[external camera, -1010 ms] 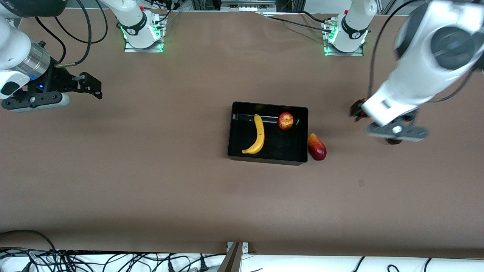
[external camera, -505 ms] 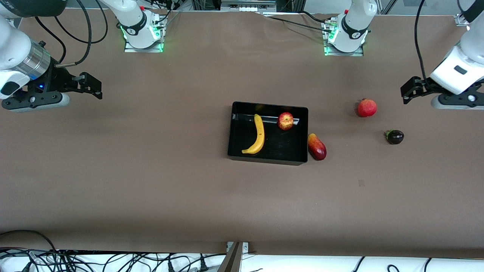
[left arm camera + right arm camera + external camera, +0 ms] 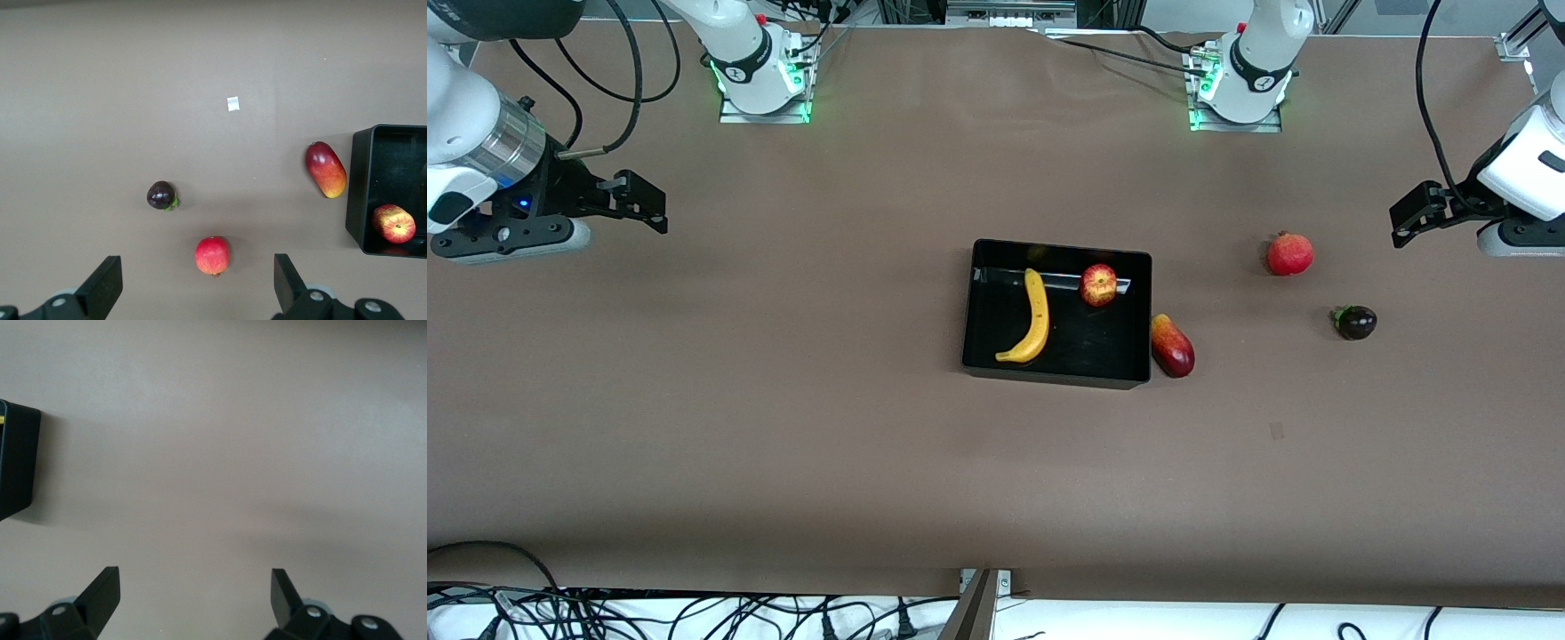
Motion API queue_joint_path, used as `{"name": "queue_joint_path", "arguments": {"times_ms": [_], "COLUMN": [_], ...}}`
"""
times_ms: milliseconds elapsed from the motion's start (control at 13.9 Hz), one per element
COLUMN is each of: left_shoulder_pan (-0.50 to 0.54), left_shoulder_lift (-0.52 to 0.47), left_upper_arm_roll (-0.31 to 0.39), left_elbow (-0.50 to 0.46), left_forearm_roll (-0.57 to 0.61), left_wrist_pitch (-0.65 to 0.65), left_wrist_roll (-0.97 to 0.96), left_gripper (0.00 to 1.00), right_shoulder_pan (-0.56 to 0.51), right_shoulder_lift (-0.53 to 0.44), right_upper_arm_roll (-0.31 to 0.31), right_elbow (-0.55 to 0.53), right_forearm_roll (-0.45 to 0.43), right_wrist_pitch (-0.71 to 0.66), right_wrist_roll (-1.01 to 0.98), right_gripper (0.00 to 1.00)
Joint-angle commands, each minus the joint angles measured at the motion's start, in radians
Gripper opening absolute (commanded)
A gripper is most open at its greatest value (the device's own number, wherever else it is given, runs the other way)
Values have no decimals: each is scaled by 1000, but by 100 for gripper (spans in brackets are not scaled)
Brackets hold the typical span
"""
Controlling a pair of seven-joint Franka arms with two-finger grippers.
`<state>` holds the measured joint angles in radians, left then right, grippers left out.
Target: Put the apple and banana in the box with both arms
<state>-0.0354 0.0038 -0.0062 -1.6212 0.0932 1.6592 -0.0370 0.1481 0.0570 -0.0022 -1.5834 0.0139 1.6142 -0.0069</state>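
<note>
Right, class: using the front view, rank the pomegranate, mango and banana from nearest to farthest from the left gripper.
From the left gripper, open at its own end of the table:
1. Pomegranate, on the bare table, nearest.
2. Mango, just outside the box.
3. Banana, inside the box, farthest.

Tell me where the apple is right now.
In the front view the apple lies inside the box, in the corner toward the left arm's end, beside the banana and farther from the camera than the mango.
</note>
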Motion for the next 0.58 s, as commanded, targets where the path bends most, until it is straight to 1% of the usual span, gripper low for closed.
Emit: {"name": "queue_joint_path", "arguments": {"times_ms": [0,505], "left_shoulder_pan": [-17,-17], "left_shoulder_lift": [-47,-53], "left_upper_arm_roll": [40,46], "left_elbow": [-32,-45], "left_forearm_roll": [-39,-41], "left_wrist_pitch": [2,2], "left_wrist_roll": [-1,3], "left_gripper": [100,100], "right_shoulder_pan": [-15,-15], "right_shoulder_lift": [-2,-2], "right_upper_arm_roll": [14,14], "right_elbow": [8,8], "right_forearm_roll": [-6,-8], "right_wrist_pitch": [1,0], "right_wrist_roll": [-5,-5], "right_gripper": [100,100]}}
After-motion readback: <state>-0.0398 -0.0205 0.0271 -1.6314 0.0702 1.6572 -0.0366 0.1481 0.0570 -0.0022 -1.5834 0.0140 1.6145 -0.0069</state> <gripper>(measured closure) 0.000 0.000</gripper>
